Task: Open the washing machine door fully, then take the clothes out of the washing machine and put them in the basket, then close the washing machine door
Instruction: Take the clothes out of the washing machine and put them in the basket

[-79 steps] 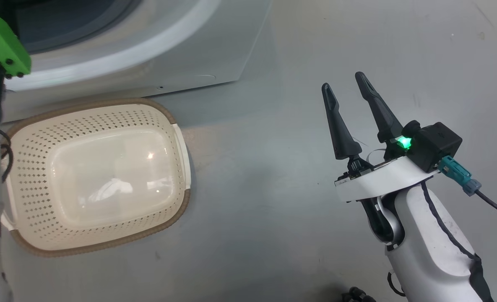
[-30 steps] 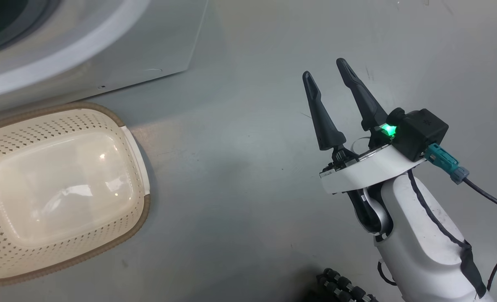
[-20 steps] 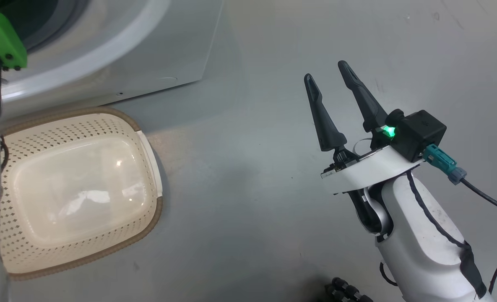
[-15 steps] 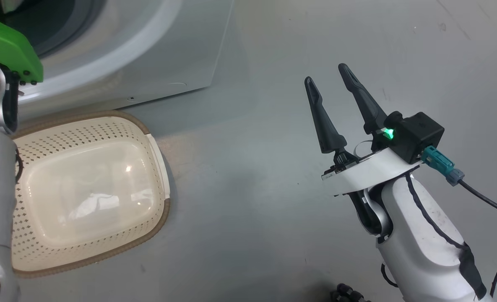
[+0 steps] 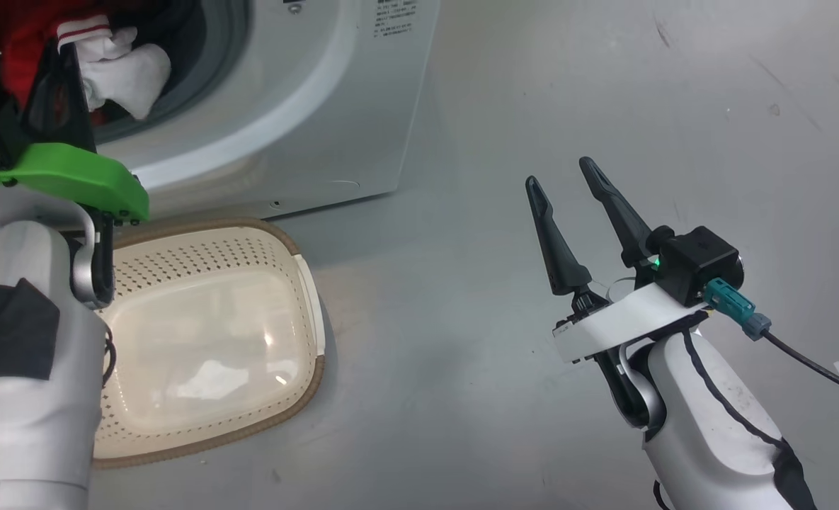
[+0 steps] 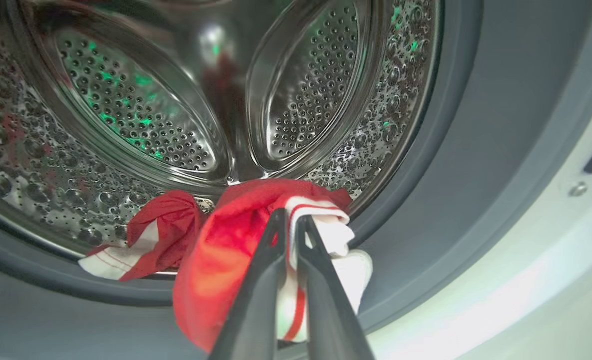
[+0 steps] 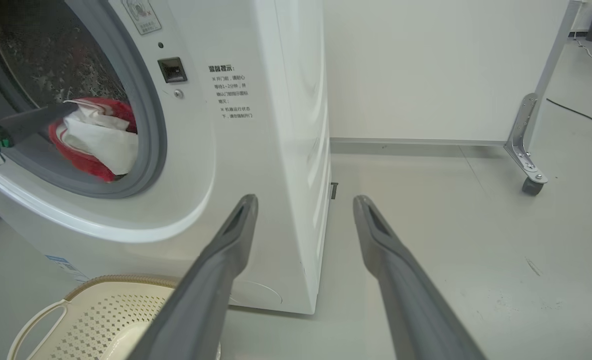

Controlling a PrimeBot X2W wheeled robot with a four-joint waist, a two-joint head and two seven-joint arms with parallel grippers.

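Observation:
The white washing machine (image 5: 299, 106) stands at the upper left with its mouth uncovered; the washing machine door is out of view. Red and white clothes (image 6: 216, 250) hang over the grey seal at the steel drum's (image 6: 176, 110) lower lip. My left gripper (image 6: 288, 220) is shut on a white-striped fold of them; in the head view the left gripper (image 5: 61, 67) reaches into the mouth beside the clothes (image 5: 118, 67). The cream basket (image 5: 299, 255) sits empty on the floor just below. My right gripper (image 5: 568, 173) hovers open over bare floor to the right, holding nothing.
In the right wrist view the washing machine (image 7: 276, 150) fills the left, with the clothes (image 7: 96, 142) and the basket (image 7: 76, 305) at its foot. A white partition on a castor leg (image 7: 528, 155) and a floor cable (image 7: 575, 112) lie far right.
The head camera has swung up and toward the machine. My left arm has drawn back from the drum with the clothes, which now show at the mouth. The right gripper stays open.

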